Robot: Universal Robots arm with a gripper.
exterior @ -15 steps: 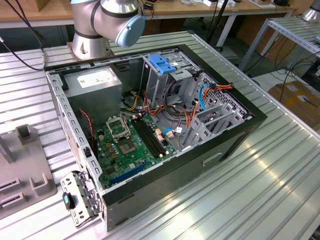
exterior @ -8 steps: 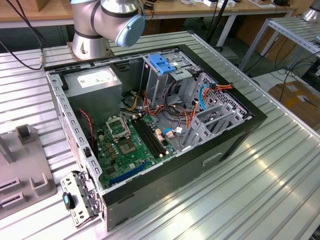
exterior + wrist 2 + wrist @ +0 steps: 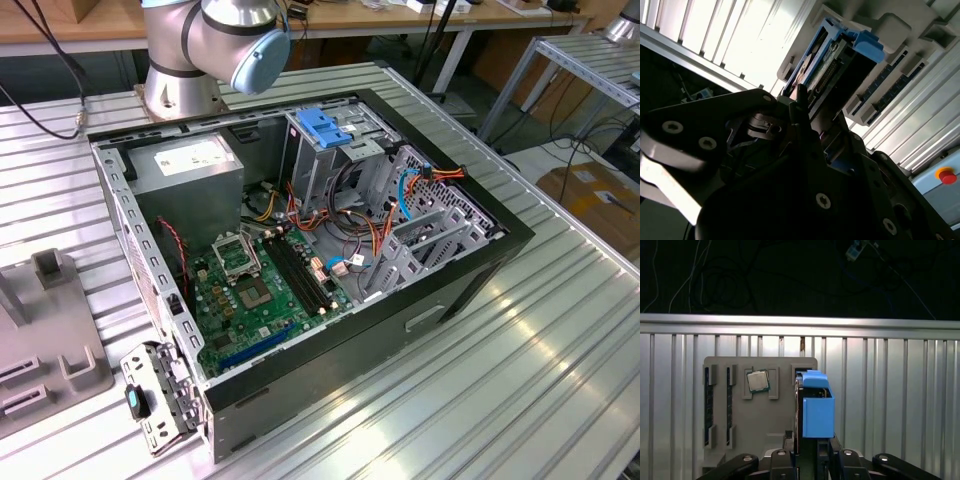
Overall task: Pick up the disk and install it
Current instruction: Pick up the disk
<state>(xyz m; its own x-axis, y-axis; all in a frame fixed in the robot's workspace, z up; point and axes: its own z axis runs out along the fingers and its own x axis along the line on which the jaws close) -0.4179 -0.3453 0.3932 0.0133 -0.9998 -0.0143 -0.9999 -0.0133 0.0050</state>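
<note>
The disk (image 3: pixel 814 407) is a grey metal drive in a bright blue carrier, held between my gripper's fingers above a grey fixture (image 3: pixel 725 440). In the second wrist view the disk (image 3: pixel 832 62) is clear of that fixture with its blue end uppermost. My gripper (image 3: pixel 807 460) is closed on the disk and holds it in the air. The open computer case (image 3: pixel 470 270) lies on its side on the table, with a metal drive cage (image 3: pixel 325 150) topped by blue clips at its back.
A small square processor chip (image 3: pixel 758 381) sits in a pocket of the fixture beside the disk. The fixture (image 3: pixel 40 340) lies at the exterior view's left, apart from the case. Cables and a green motherboard (image 3: pixel 255 295) crowd the case. The arm's base (image 3: pixel 190 60) stands behind the case.
</note>
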